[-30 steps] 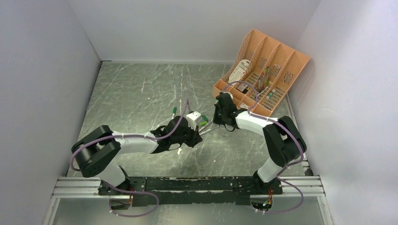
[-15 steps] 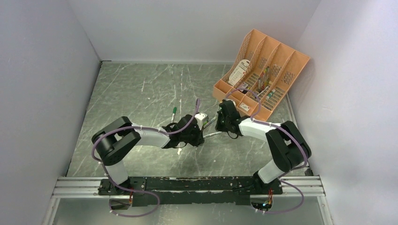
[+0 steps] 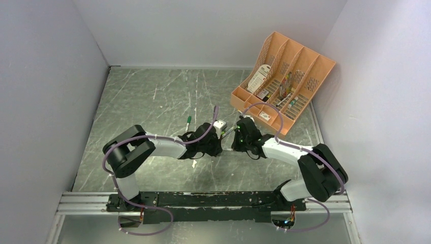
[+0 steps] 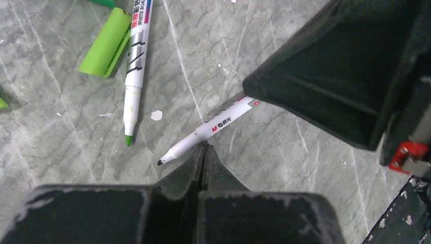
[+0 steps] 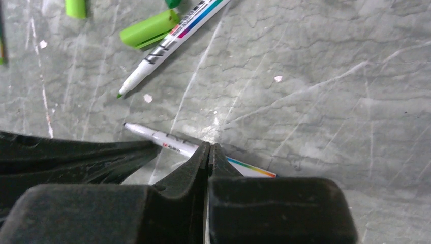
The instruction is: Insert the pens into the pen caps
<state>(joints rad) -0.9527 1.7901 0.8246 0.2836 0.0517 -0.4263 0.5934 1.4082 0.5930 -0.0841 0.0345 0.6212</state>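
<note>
- Pen with black tip (image 4: 213, 126) uncapped, flat on the tabletop (image 4: 305, 152), lying aslant between the two hands.
- Rear end hidden beneath the right hand in the left wrist view; rainbow band showing past the fingertips in the right wrist view.
- Left hand (image 4: 203, 152) pressed together, pinching nothing, tips just beside the front part of that pen; touching or not, cannot tell.
- Right hand (image 5: 209, 150) pressed together as well, tips right over the middle of the barrel, with the pen crossing under them rather than caught between them.
- Green-tipped pen (image 4: 133, 71) near by, also uncapped and flat, clear of both hands.
- Green cap (image 4: 104, 44) lying on its side against that pen's barrel.
- Second green cap (image 5: 76, 7) at the upper edge of the right wrist view, cut off by the frame.
- Third pen (image 3: 188, 122), with a green end, on the tabletop just beyond the left arm.
- Orange organizer (image 3: 284, 76) in the far right corner, stationery in its compartments.
</note>
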